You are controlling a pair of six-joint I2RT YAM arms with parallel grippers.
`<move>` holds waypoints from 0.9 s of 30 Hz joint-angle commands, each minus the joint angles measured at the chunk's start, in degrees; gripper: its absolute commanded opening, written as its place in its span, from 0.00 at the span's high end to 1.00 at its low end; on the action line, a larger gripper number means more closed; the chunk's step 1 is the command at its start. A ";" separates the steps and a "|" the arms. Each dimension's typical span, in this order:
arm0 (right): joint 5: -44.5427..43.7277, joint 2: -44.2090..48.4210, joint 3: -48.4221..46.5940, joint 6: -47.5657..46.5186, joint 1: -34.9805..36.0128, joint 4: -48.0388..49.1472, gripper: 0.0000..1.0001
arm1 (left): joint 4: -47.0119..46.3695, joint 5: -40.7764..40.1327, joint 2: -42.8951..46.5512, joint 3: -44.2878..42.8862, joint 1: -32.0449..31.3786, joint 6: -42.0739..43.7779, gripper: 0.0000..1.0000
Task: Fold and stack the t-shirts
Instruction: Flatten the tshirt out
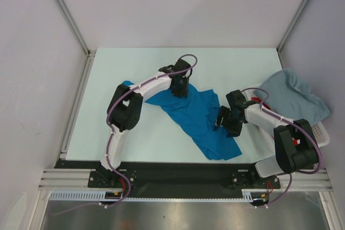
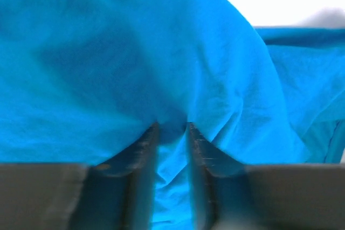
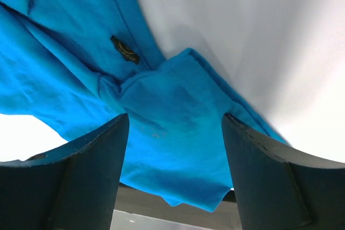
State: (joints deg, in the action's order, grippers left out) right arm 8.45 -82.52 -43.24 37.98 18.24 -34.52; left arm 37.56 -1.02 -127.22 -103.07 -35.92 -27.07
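Top external: left hand closing on blue t-shirt, right hand spread; grey-blue t-shirt drapes basket.

A pale mint counter is enclosed at the back and on both sides by plain white walls, which are joined by aluminium corner posts. Along its near edge a black plate and a brushed metal sheet are seen. Everything is evenly lit.

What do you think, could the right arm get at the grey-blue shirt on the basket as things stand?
Probably yes: the pale grey-blue shirt lies uncovered atop the white basket, beside that arm. The right gripper is open, though it straddles the bright blue shirt and must clear it.
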 commanded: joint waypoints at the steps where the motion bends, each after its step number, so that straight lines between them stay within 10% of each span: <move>1: -3.96 -2.20 -2.19 1.13 1.62 2.27 0.27 | -0.38 2.16 0.92 -0.64 0.94 0.79 0.72; 7: -8.35 -0.37 -3.95 1.40 1.89 0.69 0.53 | -0.03 1.19 4.96 -1.35 2.61 2.46 1.00; 15: -13.45 2.80 -7.73 -1.85 1.89 -3.09 1.00 | -1.61 1.19 11.64 1.82 4.02 4.66 1.00; 27: -24.79 2.63 -32.82 -6.68 -4.87 1.81 1.00 | -2.84 -3.21 23.76 -7.14 12.70 11.15 1.00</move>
State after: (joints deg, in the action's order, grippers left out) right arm -11.03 -80.49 -67.24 33.23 16.12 -38.30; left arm 37.74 -2.39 -109.49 -105.34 -27.35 -19.57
